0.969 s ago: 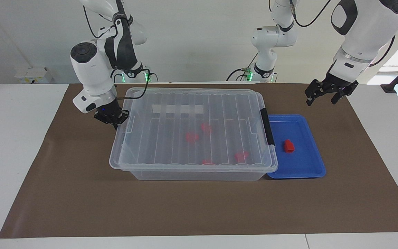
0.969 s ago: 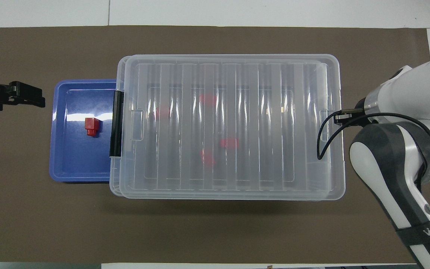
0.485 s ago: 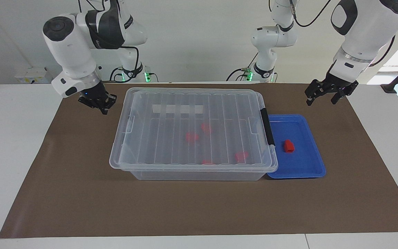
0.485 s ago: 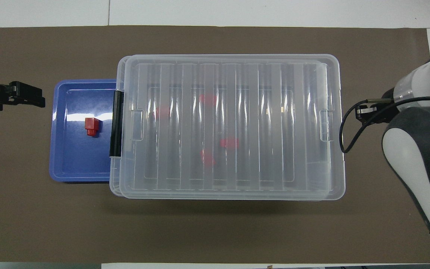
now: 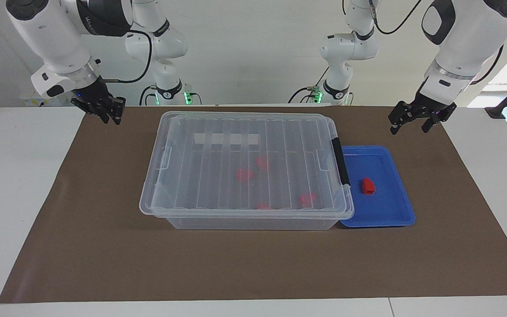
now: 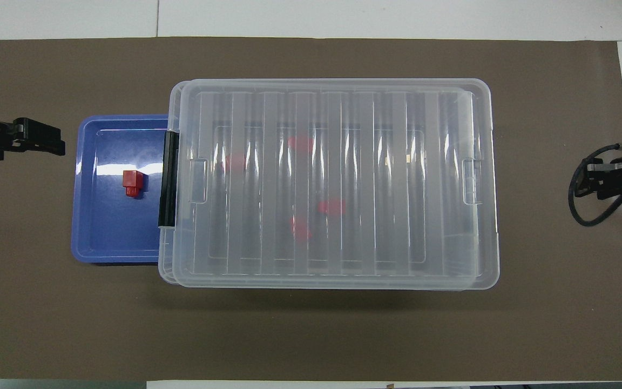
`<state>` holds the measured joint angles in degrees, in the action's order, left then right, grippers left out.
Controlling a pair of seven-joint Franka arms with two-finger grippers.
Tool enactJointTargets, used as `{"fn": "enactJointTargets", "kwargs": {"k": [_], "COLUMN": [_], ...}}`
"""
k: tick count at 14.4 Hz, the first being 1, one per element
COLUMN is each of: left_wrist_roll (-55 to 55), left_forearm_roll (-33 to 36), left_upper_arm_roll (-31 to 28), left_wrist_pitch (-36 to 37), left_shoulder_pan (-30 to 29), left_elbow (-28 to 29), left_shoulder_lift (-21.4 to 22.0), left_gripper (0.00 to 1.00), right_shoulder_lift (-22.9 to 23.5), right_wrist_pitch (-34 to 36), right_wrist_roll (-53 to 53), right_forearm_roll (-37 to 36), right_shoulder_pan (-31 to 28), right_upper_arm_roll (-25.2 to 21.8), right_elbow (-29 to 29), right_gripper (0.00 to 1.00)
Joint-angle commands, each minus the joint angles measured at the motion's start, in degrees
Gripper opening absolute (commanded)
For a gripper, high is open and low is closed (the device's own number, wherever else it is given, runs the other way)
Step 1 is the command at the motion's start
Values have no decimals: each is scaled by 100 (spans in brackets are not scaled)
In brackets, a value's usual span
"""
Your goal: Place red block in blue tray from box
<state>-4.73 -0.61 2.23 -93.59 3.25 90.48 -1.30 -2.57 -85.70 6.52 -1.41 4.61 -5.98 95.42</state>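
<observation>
The red block [image 5: 368, 186] lies in the blue tray [image 5: 387, 209], apart from both grippers; it also shows in the overhead view [image 6: 132, 183] in the tray [image 6: 108, 229]. The box [image 5: 209, 145] stands beside the tray with its ribbed lid shut and black latch [image 5: 340, 160] toward the tray; it also shows from overhead [image 6: 376, 248]. My left gripper [image 5: 410, 127] is open and empty, raised over the mat near the tray's end [image 6: 58, 143]. My right gripper [image 5: 112, 115] [image 6: 594, 182] is raised over the mat's edge at the right arm's end, away from the box.
Several other red pieces [image 5: 244, 175] lie inside the shut box, blurred through the lid [image 6: 331, 206]. A brown mat [image 5: 253, 264] covers the table under everything. The white table shows past the mat at both ends.
My right gripper has lifted off the box's end and pulled away toward the right arm's end of the table. The left gripper, box, tray and red block have not moved.
</observation>
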Motion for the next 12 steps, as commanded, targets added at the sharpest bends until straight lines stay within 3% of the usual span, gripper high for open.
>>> {"fn": "enactJointTargets", "kwargs": {"k": [1, 12], "left_wrist_roll": [-46, -46], "left_forearm_roll": [26, 26], "left_upper_arm_roll": [14, 14], "left_wrist_pitch": [42, 42], "left_shoulder_pan": [-35, -35], "left_elbow": [163, 163], "left_shoulder_lift": [165, 165], "left_gripper": [100, 100], "right_shoulder_lift": [-77, -50], "right_wrist_pitch": [-25, -377], "right_wrist_roll": [-98, -230], "right_forearm_roll": [97, 26], "right_shoulder_pan": [-110, -30], "right_upper_arm_roll": [18, 35], "right_elbow": [109, 73], "right_gripper": [100, 100]}}
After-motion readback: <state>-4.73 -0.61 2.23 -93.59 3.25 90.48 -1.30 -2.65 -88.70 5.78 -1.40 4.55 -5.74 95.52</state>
